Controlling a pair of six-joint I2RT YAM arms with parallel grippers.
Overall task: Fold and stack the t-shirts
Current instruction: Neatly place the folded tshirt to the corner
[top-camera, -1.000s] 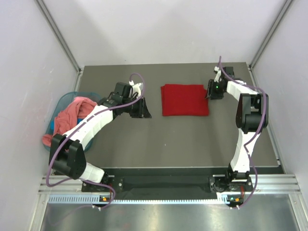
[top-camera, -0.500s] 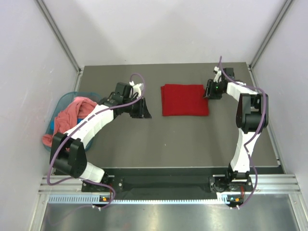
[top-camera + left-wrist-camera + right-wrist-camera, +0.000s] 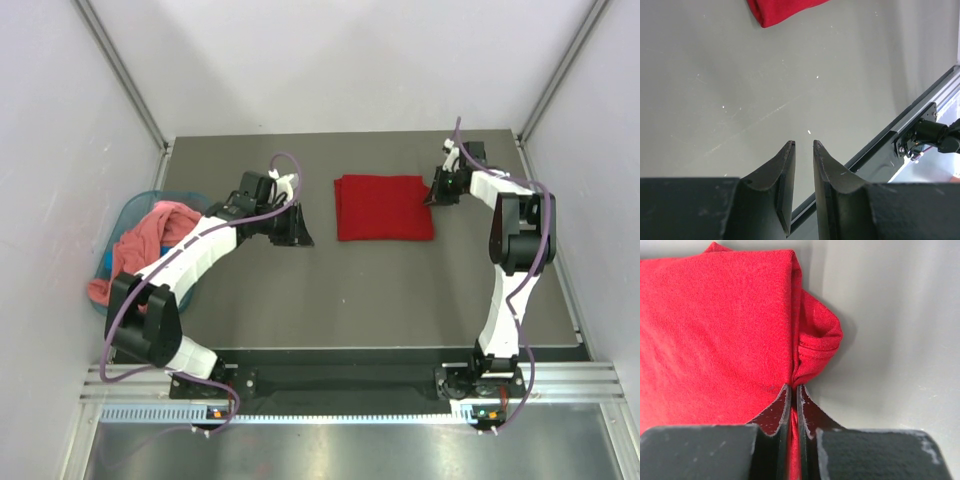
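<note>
- The red t-shirt (image 3: 385,207) lies folded into a flat rectangle at the middle of the bench (image 3: 400,300), towards its far edge. The shirt's long axis runs left to right, and its edges sit roughly square to the bench.
- Its cloth is plain deep red and smooth on top. A small bunched fold bulges out at its right edge.
- The right tool (image 3: 794,387) is pinched tight on that right edge, with cloth between the fingertips.
- The left tool (image 3: 804,144) hovers over bare bench left of the shirt. Its jaws stand a narrow gap apart and hold nothing.
- The salmon-pink t-shirt (image 3: 150,235) lies crumpled in a heap in the teal basket (image 3: 135,205) at the bench's left side.
</note>
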